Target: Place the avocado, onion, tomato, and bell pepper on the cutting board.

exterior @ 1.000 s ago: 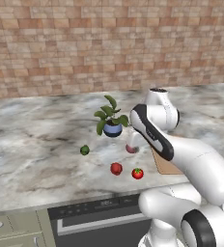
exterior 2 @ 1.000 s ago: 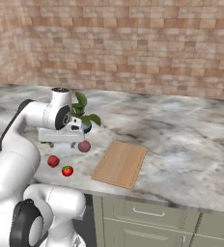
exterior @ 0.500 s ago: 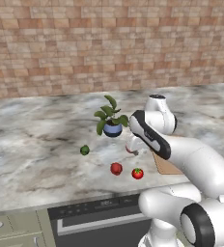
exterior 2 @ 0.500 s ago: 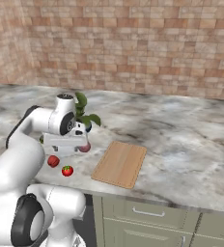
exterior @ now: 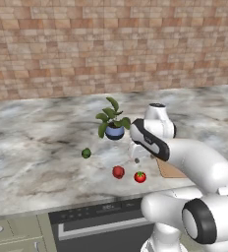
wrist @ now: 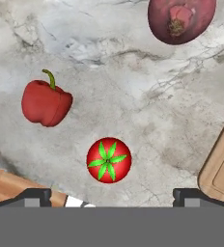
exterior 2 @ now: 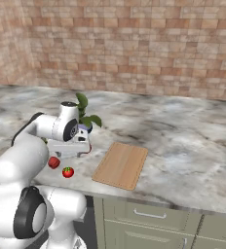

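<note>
The arm is bending forward and low over the marbled tabletop, fingers spread wide and holding nothing. The hand view is showing the tomato between them, bell pepper and onion beyond. The avocado is lying apart; the cutting board is sitting bare before a brick wall.

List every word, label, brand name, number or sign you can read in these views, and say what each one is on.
None can be read: no view shows lettering.
The black oven control panel carries small pale marks, too small and blurred to read.
The flat tan wooden cutting board, small red green-capped tomato and lumpy red bell pepper are unmarked.
</note>
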You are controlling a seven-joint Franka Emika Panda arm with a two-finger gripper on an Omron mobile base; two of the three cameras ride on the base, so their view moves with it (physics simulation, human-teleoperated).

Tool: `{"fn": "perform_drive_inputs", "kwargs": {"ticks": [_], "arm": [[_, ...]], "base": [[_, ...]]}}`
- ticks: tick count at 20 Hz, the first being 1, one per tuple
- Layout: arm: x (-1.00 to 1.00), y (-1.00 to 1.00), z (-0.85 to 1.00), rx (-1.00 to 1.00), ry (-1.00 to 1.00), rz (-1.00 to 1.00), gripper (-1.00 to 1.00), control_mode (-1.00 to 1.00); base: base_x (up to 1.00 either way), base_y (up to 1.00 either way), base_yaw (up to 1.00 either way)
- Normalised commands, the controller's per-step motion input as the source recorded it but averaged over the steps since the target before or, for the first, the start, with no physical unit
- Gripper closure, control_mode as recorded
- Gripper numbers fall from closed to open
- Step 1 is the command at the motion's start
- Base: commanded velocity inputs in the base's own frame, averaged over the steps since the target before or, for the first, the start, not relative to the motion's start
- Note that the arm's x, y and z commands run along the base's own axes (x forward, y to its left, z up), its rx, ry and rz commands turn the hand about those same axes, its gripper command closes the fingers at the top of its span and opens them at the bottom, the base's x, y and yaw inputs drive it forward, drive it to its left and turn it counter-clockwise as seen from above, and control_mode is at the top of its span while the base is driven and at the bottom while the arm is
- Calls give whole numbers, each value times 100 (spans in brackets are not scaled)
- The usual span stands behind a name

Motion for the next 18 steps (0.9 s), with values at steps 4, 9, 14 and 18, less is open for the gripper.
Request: {"fn": "perform_drive_inputs", "kwargs": {"ticks": [4, 9, 14, 18], "arm": [[0, 0, -32, 0, 0, 0, -100, -100], [0, 0, -30, 0, 1, 0, -100, -100], [0, 7, -22, 0, 0, 0, -100, -100], [0, 18, -10, 0, 0, 0, -100, -100]], "base": [[0, 0, 0], [0, 0, 0], [0, 0, 0], [0, 0, 0]]}}
